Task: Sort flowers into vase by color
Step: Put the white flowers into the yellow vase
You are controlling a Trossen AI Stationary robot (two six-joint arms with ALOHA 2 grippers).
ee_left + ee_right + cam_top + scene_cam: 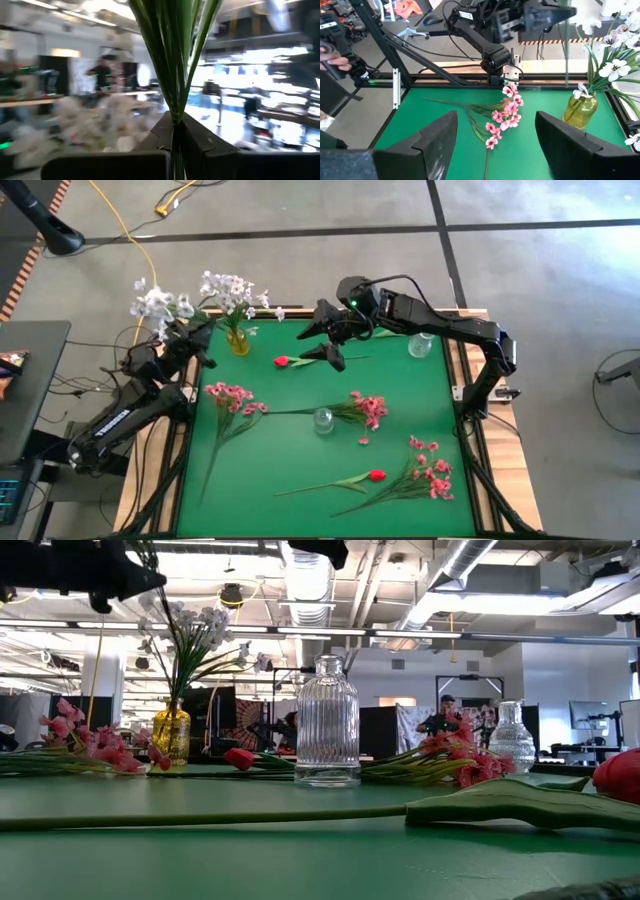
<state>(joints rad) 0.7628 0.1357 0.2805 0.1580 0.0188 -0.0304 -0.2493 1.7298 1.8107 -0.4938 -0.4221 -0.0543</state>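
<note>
The green stems sit closest, pinched tight in the left pincer and pointing straight up. That pincer hangs just beside the yellow vase, holding a white flower bunch off the counter's edge. The vase already has white flowers in it. The right pincer is spread wide and holds nothing, above the red bud, whose stem lies sideways. 3 pink sprays and 2 clear vases lie farther away.

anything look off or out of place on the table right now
Nothing spilled or broken. The clear vase and second clear vase stand upright and empty, and the pink sprays and red buds lie flat on the mat, waiting to be sorted.
</note>
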